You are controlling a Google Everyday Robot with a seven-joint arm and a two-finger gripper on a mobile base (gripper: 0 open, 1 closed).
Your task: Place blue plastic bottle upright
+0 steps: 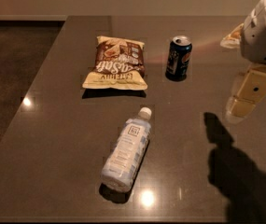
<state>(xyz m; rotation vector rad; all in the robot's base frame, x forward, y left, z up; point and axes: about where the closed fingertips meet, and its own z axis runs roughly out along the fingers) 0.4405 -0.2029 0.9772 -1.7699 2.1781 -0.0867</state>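
Observation:
The blue plastic bottle (127, 150) lies on its side on the dark table (53, 125), in the near middle. Its white cap points away from me, toward the chip bag, and its whitish label with a small square logo faces up. My gripper (245, 99) hangs above the table at the right edge of the view, well to the right of the bottle and a little farther back. It holds nothing that I can see. Its shadow falls on the table at the lower right.
A brown and cream chip bag (116, 63) lies flat behind the bottle. A short dark blue soda can (178, 58) stands upright to the bag's right, between the bag and my arm. The table's left edge runs diagonally, with dark floor (11, 55) beyond it.

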